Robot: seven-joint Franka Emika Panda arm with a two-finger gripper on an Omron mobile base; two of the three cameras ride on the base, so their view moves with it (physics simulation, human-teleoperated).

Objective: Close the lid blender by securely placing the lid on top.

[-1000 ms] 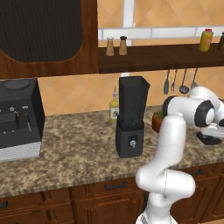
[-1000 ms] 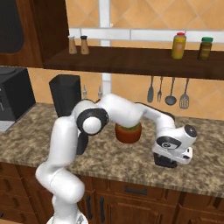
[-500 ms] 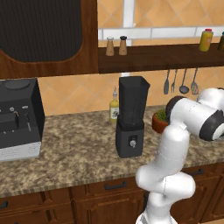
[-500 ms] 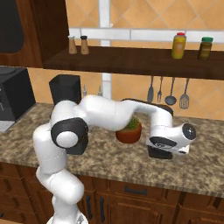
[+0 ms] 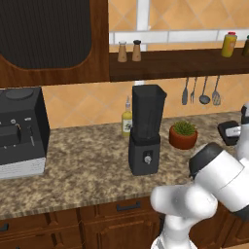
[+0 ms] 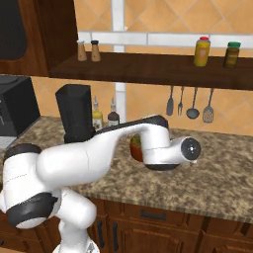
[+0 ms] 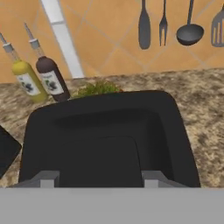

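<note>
The blender [image 5: 146,130] stands on the counter with its dark jar open at the top; from the right base it shows further left [image 6: 74,114]. The lid [image 7: 105,140], a flat black squarish cap, lies right in front of the hand camera. My gripper [image 7: 99,179] is shut on the lid's near edge, its fingertips [image 7: 43,178] at the bottom of the hand view. In the left base view the lid [image 5: 227,132] hangs above the counter in the gripper [image 5: 234,131], well to the right of the blender and past the plant.
A potted plant [image 5: 183,135] sits between blender and lid. Yellow [image 7: 25,78] and dark [image 7: 50,78] bottles stand by the back wall. Utensils [image 5: 200,91] hang above. A coffee machine [image 5: 19,127] stands far left. My arm's elbow [image 6: 74,163] bulks in front of the counter.
The arm has swung round, its elbow coming forward. The gripper has carried the lid up off the counter and leftward toward the plant.
</note>
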